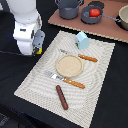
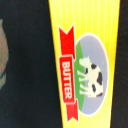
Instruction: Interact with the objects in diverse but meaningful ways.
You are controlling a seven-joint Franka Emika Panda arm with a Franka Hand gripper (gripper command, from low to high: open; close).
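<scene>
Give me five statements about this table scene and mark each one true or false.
1. The tomato sits inside a pot. True.
2. The sausage lies on the wooden plate. False: it lies on the placemat, apart from the plate, nearer the camera in the exterior view.
3. The carton stands on the placemat beyond the plate. True.
4. The wrist view shows a yellow box labelled BUTTER, with a cow on it. True.
5. The arm is over the plate. False: it is at the exterior view's left, at the placemat's edge. Whether its end effector is open cannot be told.
</scene>
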